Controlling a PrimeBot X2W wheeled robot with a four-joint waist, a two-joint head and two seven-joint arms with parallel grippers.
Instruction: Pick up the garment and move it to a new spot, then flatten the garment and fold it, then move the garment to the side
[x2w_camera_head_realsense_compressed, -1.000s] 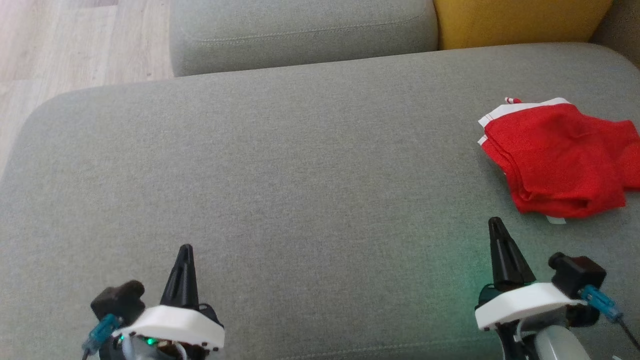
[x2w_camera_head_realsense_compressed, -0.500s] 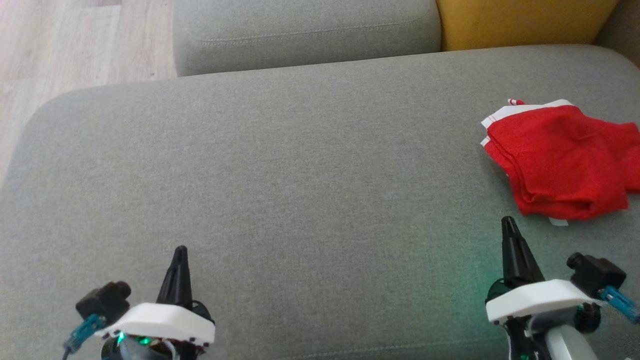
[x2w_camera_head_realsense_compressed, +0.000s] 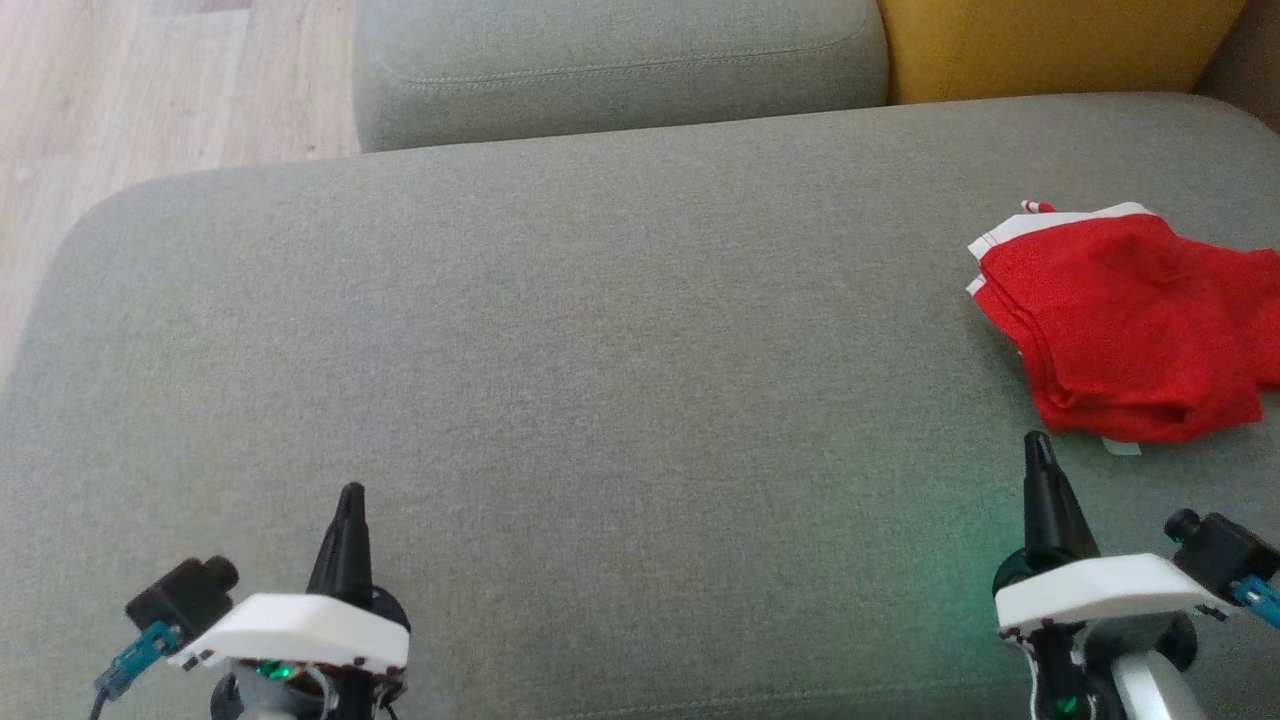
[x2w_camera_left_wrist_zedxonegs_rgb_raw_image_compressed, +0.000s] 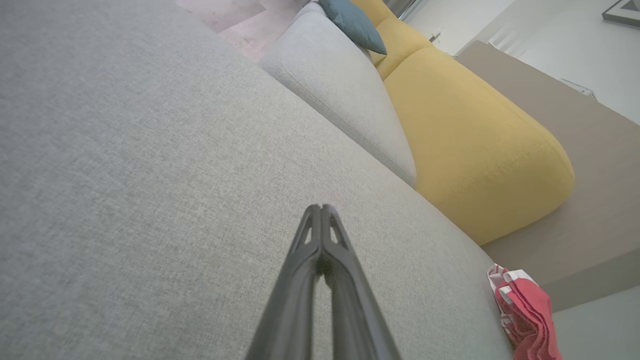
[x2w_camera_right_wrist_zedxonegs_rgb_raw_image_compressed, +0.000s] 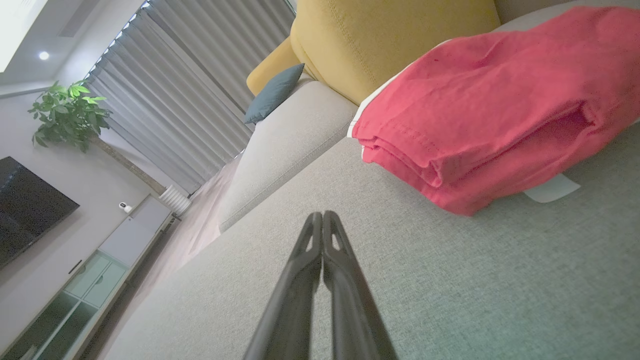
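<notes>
1 red garment (x2w_camera_head_realsense_compressed: 1120, 320), folded in soft layers with white trim, lies at the far right of the grey sofa cushion (x2w_camera_head_realsense_compressed: 600, 350). It looks light and limp and should unfold easily. Pinch the stacked edge just beyond the right gripper (x2w_camera_head_realsense_compressed: 1037, 445). 2 grippers, both clenched empty; the left gripper (x2w_camera_head_realsense_compressed: 350, 495) sits well apart.

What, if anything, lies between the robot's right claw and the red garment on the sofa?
Nothing visible. The right gripper, fingers closed, points toward the red garment, with just bare grey sofa cushion between them. Its tip is close to the garment's near edge but not touching it.
</notes>
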